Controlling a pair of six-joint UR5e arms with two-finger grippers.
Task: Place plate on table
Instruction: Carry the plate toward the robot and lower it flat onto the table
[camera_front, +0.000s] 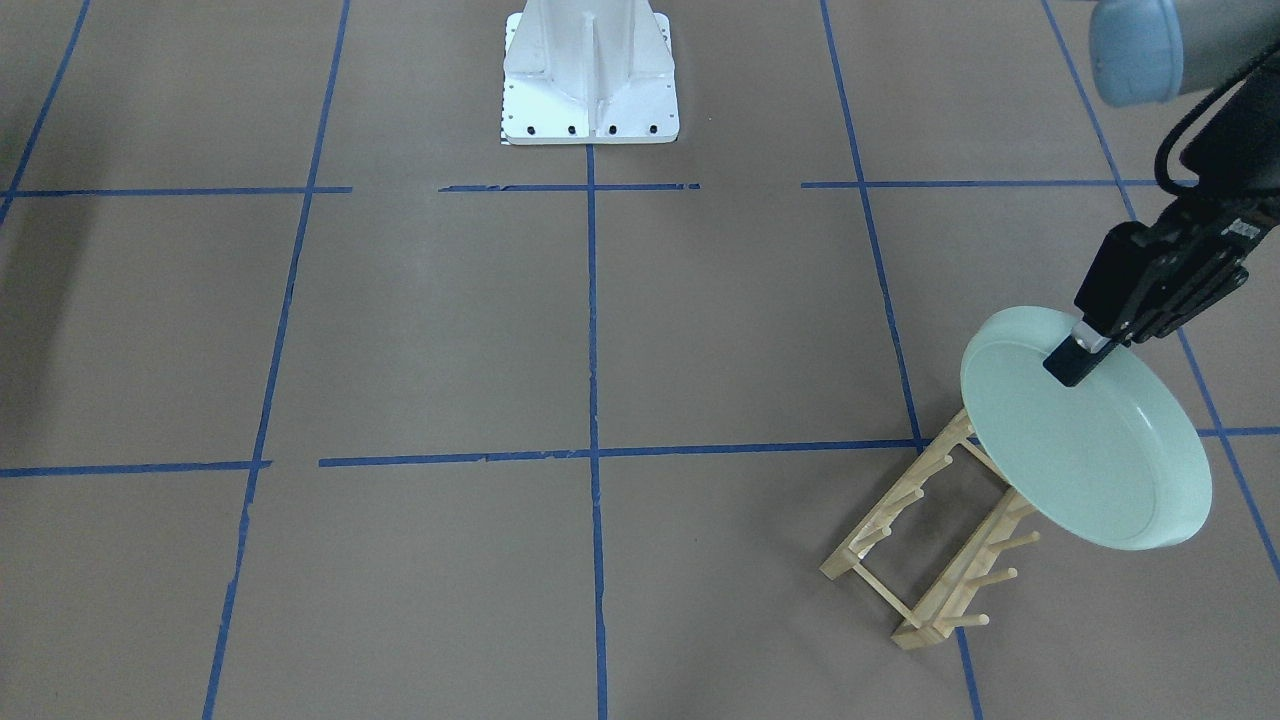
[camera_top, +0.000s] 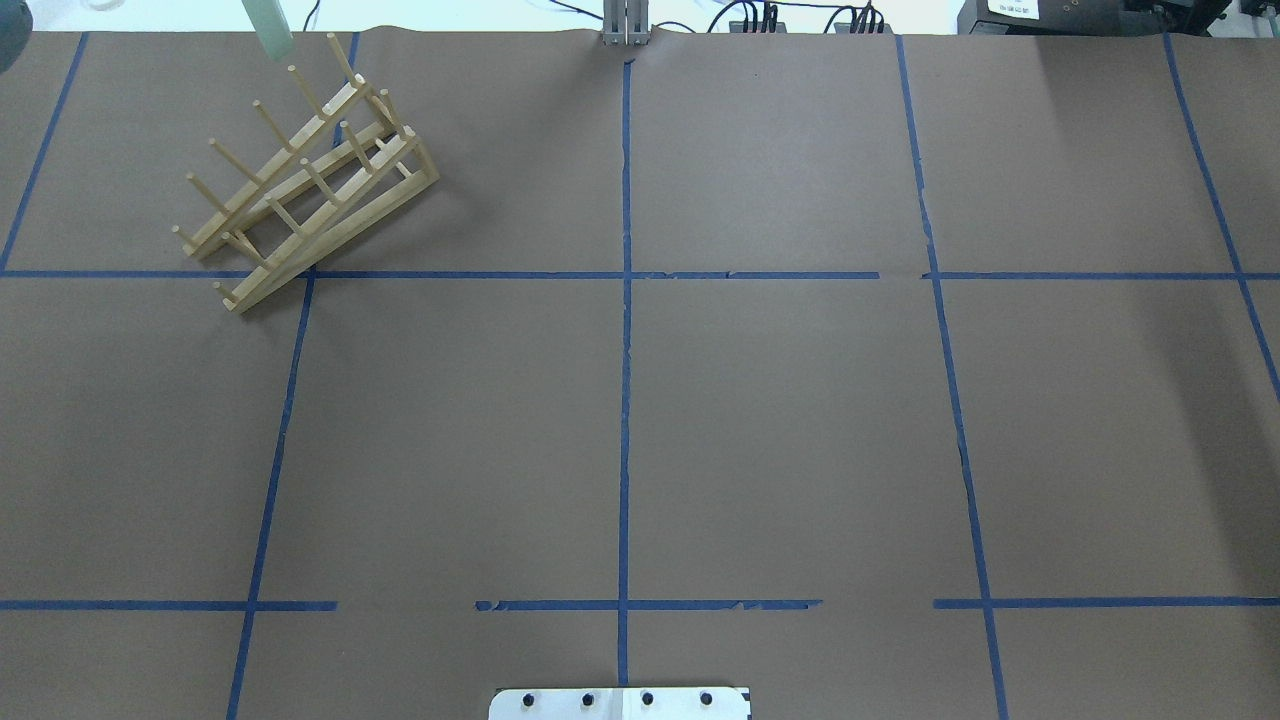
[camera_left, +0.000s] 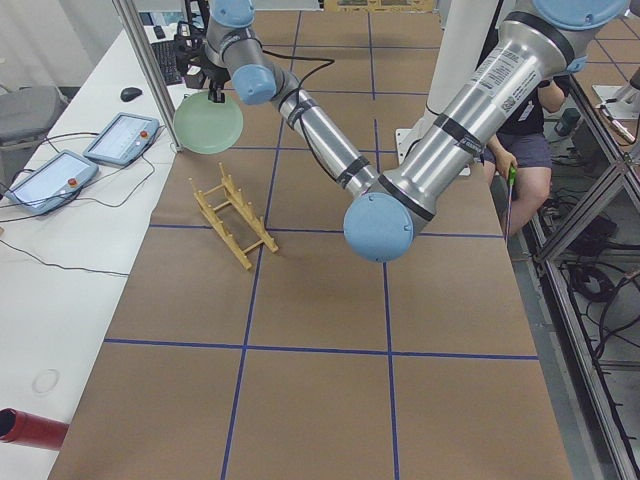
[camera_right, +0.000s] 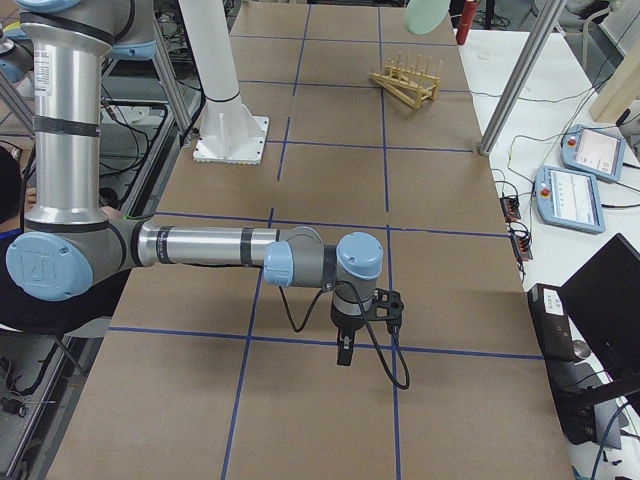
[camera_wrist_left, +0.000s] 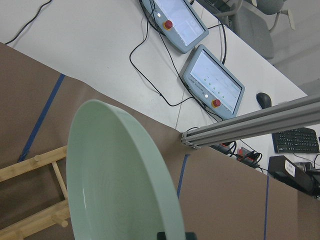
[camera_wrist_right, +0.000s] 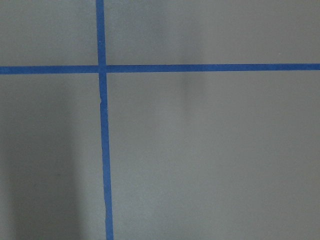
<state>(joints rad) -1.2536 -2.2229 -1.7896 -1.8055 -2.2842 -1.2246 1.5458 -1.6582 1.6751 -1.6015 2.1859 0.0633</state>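
The pale mint-green plate hangs tilted on edge in the air, above the far end of the wooden peg rack. My left gripper is shut on the plate's upper rim. The plate also shows in the exterior left view, in the left wrist view, and as a sliver at the top of the overhead view. The brown table with blue tape lines lies below. My right gripper hangs low over the table far from the rack; it is wide open.
The rack stands in the table's far left corner as the overhead view sees it. The white robot base is at the near middle edge. Two teach pendants and an aluminium post lie beyond the table's edge by the rack.
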